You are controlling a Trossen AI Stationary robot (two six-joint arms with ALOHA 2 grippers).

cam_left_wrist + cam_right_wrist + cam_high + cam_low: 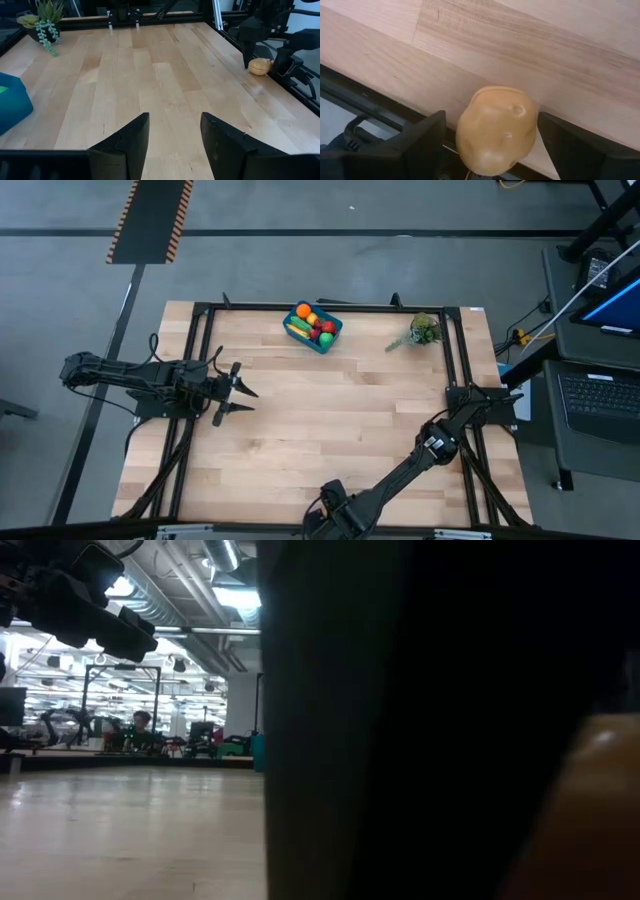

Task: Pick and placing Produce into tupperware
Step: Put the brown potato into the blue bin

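1. Your right pincer is low at the near edge of the desk, around a tan potato-like piece of produce. Its two fingers stand on both sides of the piece with a visible gap, so it is open and holds nothing yet.
2. The left wrist view shows the same tan piece resting on the wood, just beside the black frame rail, with the right arm above it.
3. Your left pincer waits over the left part of the desk, fingers partly open and empty.
4. The tupperware stands at the far edge of the desk, near the middle, well apart from the tan piece. It already contains several pieces: orange, yellow, green and red ones.
5. A small plant stands to the right of the container; it is not part of the task.
6. I judge the step in hand is the grasp of this last loose piece. Next you should close the fingers on it, lift it clear of the rail, and carry it across the desk to the container.
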